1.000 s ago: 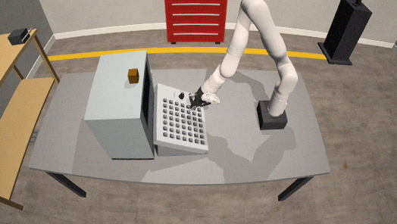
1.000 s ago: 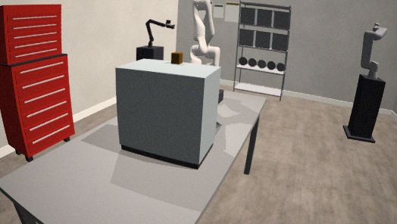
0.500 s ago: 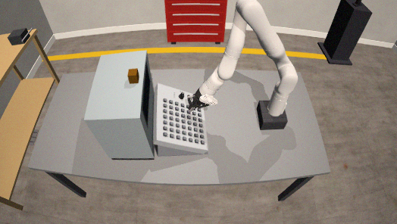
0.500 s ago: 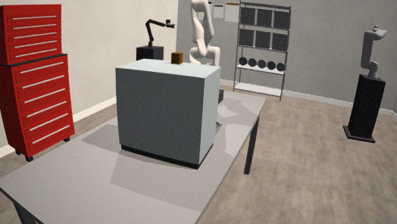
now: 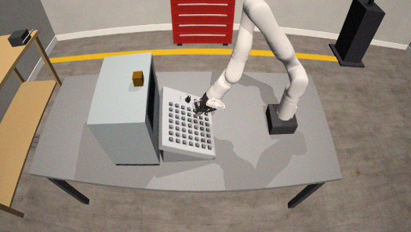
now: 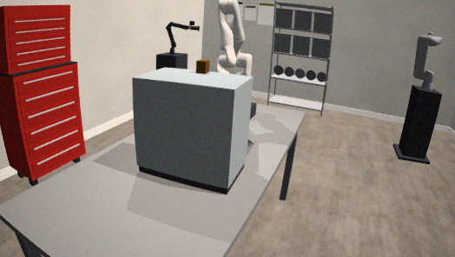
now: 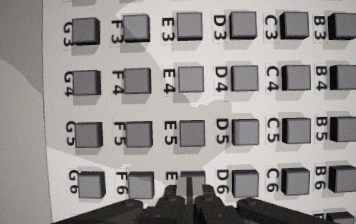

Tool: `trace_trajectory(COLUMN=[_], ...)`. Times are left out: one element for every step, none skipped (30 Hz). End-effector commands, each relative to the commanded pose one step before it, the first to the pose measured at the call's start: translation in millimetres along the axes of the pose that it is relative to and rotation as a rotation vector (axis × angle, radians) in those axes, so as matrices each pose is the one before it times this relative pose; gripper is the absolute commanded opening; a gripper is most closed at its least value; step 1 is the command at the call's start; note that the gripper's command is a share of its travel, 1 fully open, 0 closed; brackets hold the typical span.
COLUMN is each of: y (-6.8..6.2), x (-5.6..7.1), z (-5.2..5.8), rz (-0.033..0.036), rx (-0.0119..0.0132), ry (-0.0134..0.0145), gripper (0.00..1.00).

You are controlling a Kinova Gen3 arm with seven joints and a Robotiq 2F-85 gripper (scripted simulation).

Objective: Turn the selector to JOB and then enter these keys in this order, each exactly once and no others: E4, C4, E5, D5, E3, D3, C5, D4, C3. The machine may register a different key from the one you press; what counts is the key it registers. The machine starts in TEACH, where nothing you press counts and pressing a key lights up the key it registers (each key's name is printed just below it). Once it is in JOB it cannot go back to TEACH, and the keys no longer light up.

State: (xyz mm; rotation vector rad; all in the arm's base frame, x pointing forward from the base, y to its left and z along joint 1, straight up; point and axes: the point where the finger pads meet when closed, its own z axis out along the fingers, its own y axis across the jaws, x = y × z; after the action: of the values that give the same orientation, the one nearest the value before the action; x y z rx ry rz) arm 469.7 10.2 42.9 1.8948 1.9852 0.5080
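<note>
Wrist view shows the gripper (image 7: pixel 189 194) pinched fully together, holding nothing — its tips over key E6 (image 7: pixel 192 176) on the keypad (image 5: pixel 166 139).

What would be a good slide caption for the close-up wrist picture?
Shut gripper poised over key E6 on a lettered keypad, none of its keys lit.

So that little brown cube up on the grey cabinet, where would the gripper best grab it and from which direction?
Take the brown cube by two opposite vertical faces, coming straight down from above. It sits upright and alone on the flat top of the cabinet, so its sides are free. The gripper is shut and empty over the keypad; it would need opening first.
</note>
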Motion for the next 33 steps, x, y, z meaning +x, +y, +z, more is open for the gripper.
trace_trajectory(y=[3.51,0.00,0.00,0.00,0.00,0.01,0.02,0.03,0.06,0.09,0.06,-0.01,0.00,0.00,-0.28,0.16,0.17,0.01,-0.12,-0.10,-0.02,0.03,0.06,0.03,0.03,0.03,0.02,0.01,-0.01,0.00,0.00,-0.96,0.45], x=[0.86,0.00,0.00,0.00,0.00,0.00,-0.01,-0.01,-0.02,-0.02,-0.01,0.00,0.00,0.00,0.07,-0.06,-0.05,-0.01,0.02,0.01,-0.01,-0.01,0.00,0.00,0.00,0.00,0.00,0.00,0.00,0.00,0.00,0.20,-0.13], z=[0.84,0.00,0.00,0.00,0.00,0.02,0.04,0.07,0.10,0.14,0.17,0.20,0.00,0.00,0.05,0.33,0.37,0.36,0.37,0.38,0.40,0.41,0.40,0.42,0.43,0.44,0.45,0.46,0.46,0.00,0.00,0.14,0.67], rz=[-0.00474,0.00000,0.00000,0.00000,0.00000,0.00000,0.00000,0.00001,0.00001,0.00002,0.00002,0.00001,0.00000,0.00000,-0.00004,0.00003,0.00003,0.00002,0.00001,0.00001,0.00001,0.00001,0.00001,0.00001,0.00000,0.00000,0.00000,0.00000,0.00000,0.00000,0.00000,-0.00013,0.00006], rx=[-0.00783,0.00000,0.00000,0.00000,0.00000,-0.00002,-0.00004,-0.00009,-0.00017,-0.00023,-0.00014,0.00004,0.00000,0.00000,0.00075,-0.00047,-0.00046,0.00000,0.00034,0.00025,0.00002,-0.00011,-0.00014,-0.00006,-0.00004,-0.00004,-0.00005,-0.00003,0.00001,0.00000,0.00000,0.00239,-0.00124], ry=[0.00210,0.00000,0.00000,0.00000,0.00000,-0.00001,-0.00002,-0.00004,-0.00006,-0.00008,-0.00005,0.00000,0.00000,0.00000,0.00025,-0.00019,-0.00017,-0.00003,0.00007,0.00003,-0.00003,-0.00005,-0.00002,0.00000,0.00001,0.00000,-0.00001,0.00000,0.00001,0.00000,0.00000,0.00066,-0.00042], gripper=[0.10,0.10,0.10,0.10,0.10,0.10,0.10,0.10,0.10,0.10,0.10,0.10,0.10,0.10,0.10,0.10,0.10,0.10,0.10,0.10,0.10,0.10,0.10,0.10,0.10,0.10,0.10,0.10,0.10,0.10,0.10,0.10,0.10])
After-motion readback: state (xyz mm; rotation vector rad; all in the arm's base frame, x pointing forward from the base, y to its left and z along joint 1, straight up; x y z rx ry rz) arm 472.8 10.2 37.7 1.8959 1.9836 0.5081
